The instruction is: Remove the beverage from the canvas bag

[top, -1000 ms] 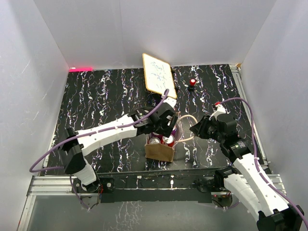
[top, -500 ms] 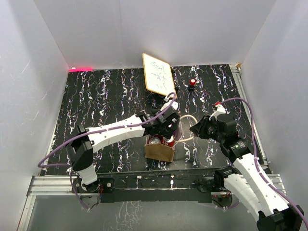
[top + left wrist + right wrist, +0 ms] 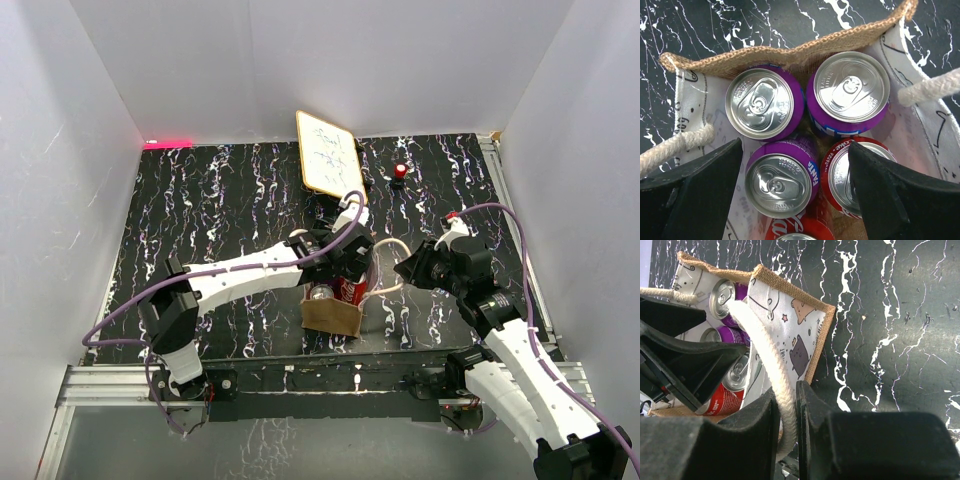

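The canvas bag [image 3: 331,316] stands open near the table's front edge, holding several beverage cans, purple Fanta and red Coke. My left gripper [image 3: 345,272] hangs open over its mouth. In the left wrist view its fingers [image 3: 705,190] straddle one purple Fanta can [image 3: 780,181], the gripper [image 3: 795,150] touching nothing I can see. The right finger overlaps a red Coke can [image 3: 840,172]. Two more purple cans [image 3: 760,102] sit against the burlap rim [image 3: 765,52]. My right gripper [image 3: 785,412] is shut on the cream rope handle [image 3: 760,340], holding it out to the right of the bag [image 3: 795,335].
A wood-framed whiteboard [image 3: 328,155] leans at the back centre, with a small red object [image 3: 400,172] to its right. White walls enclose the black marbled table [image 3: 220,200] on three sides. The second rope handle [image 3: 675,150] lies under my left finger.
My left gripper has slid right and down over the bag's mouth, and its jaws have spread wider. My right gripper has kept its hold on the handle without moving.
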Tool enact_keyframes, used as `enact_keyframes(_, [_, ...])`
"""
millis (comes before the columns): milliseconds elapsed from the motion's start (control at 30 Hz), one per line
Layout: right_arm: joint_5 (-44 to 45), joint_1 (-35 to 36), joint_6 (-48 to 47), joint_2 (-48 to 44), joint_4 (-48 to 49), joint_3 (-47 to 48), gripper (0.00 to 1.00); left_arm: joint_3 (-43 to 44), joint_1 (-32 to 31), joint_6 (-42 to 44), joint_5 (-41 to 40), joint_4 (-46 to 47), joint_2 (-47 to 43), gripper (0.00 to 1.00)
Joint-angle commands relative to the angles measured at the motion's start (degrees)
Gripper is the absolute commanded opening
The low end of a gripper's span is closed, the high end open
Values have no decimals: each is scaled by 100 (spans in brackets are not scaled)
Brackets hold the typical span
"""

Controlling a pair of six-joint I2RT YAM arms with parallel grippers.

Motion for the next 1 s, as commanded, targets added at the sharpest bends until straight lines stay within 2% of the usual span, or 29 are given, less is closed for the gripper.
enact_keyframes(0, [17,-14,-105,-33,369,-58,20,-545,25,43,2,-882,284,85])
enact_keyframes(167, [-14,-10,-97,-38,357,-45,20,-648,25,67,281,-652,-239,85])
enact_keyframes(433, [-17,-14,-96,26,383,-57,20,-168,25,229,359,-606,-961,85])
enact_keyframes(700, [-23,-10,-90,22,382,-63,20,-296,25,283,560,-599,-1016,85])
enact_keyframes(967, [-36,-13,-97,39,386,-63,20,-180,33,260,550,-886,-568,82])
